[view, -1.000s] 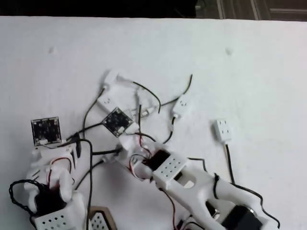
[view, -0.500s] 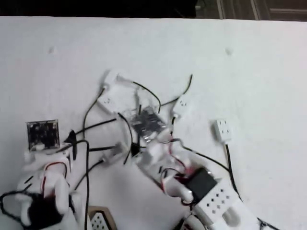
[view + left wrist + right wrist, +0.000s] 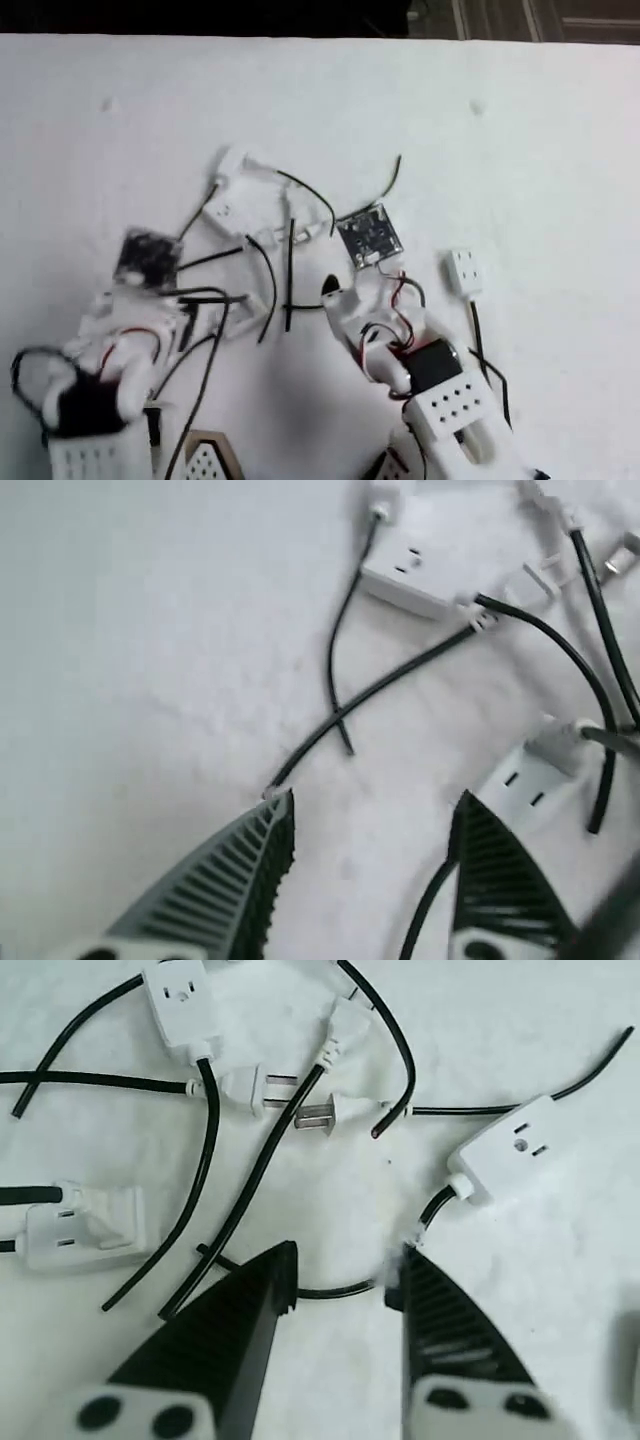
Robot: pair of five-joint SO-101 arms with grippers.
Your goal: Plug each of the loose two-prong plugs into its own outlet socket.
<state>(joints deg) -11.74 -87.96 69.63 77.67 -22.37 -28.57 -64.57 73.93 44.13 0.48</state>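
Right wrist view | we see our right gripper (image 3: 342, 1272) parted, empty, over a thin black cord (image 3: 322, 1293) | beyond it a white two-prong plug (image 3: 240, 1087) lies loose on the white counter (image 3: 560, 1260), near a white block outlet socket (image 3: 180, 995) | in the left wrist view our left gripper (image 3: 370, 825) gapes wide, empty, just beside a flat white socket (image 3: 525, 780).

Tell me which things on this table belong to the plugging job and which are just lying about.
For the job: two-prong plugs; square outlet sockets; flat two-slot socket; lone socket at the right; black cords; left gripper and right gripper, both open.
Lying about: brown-rimmed perforated piece at the near edge; the white table itself.
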